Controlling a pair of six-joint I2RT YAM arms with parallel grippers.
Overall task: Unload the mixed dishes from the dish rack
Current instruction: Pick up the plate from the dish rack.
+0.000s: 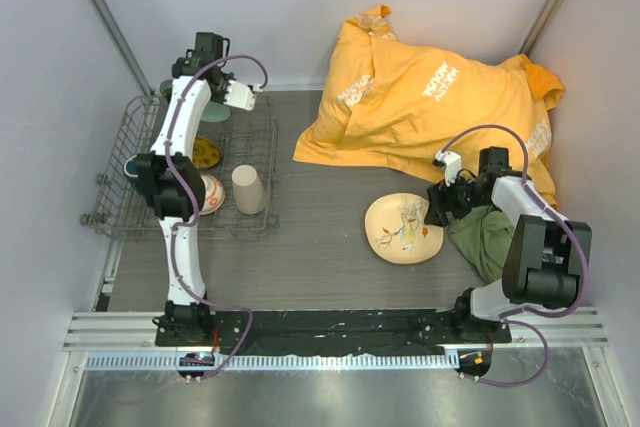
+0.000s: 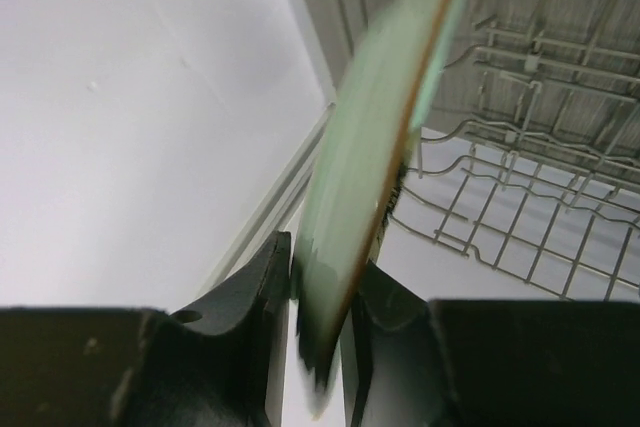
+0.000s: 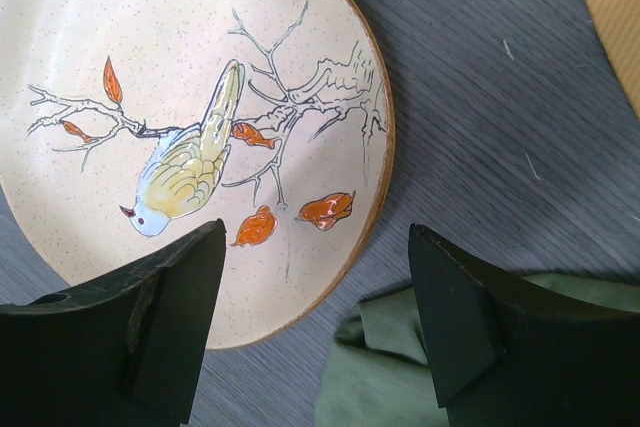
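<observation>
The left gripper (image 2: 325,265) pinches the rim of the pale green plate (image 2: 385,117), which stands on edge, leaning, its length running up and away, at the dish rack's (image 2: 520,207) far edge. The right gripper (image 3: 315,235) hangs agape over a cream bird plate's (image 3: 180,67) edge.

Setting: robot test cell, laboratory type. Grounds: plain pale panel walls (image 1: 300,7) enclosing three sides; aluminium frame rail (image 1: 110,332) along the near edge; left arm (image 1: 180,137) and right arm (image 1: 535,252) bolted there on a black plate (image 1: 340,325), purple cables (image 1: 172,247) exposed; grey wood-grain tabletop (image 1: 320,257) carrying household props, a wire dish rack (image 1: 130,122) and a crumpled orange cloth (image 1: 430,97).
</observation>
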